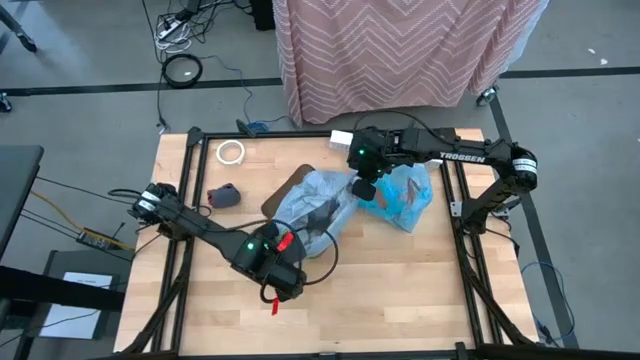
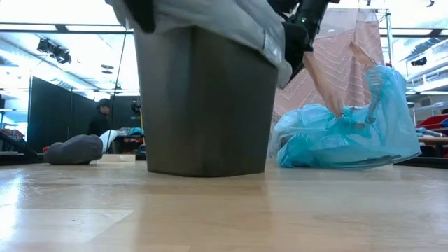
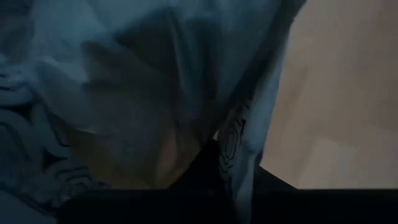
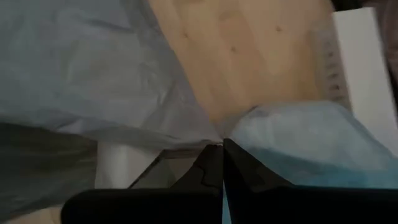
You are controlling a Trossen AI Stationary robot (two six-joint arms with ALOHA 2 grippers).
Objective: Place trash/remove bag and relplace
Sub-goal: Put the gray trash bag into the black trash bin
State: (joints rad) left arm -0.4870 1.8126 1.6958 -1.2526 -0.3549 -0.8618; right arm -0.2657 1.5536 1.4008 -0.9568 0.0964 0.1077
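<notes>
A: While the right gripper (image 4: 222, 152) pinches the pale liner (image 1: 318, 205) at the bin (image 2: 203, 98) rim, mid-tabletop, we worry it tears.

B: Agreed. Left gripper (image 1: 282, 240) pinches the near hem; trash unseen, blue bag (image 1: 405, 195) beside the bin.

Both arms are dark, almost black, built from long slim links and thicker joints. The right arm (image 1: 455, 155) has the white word TROSSEN on its link. Each wrist shows a small green light, and the left arm (image 1: 200, 225) has red parts near its wrist.
</notes>
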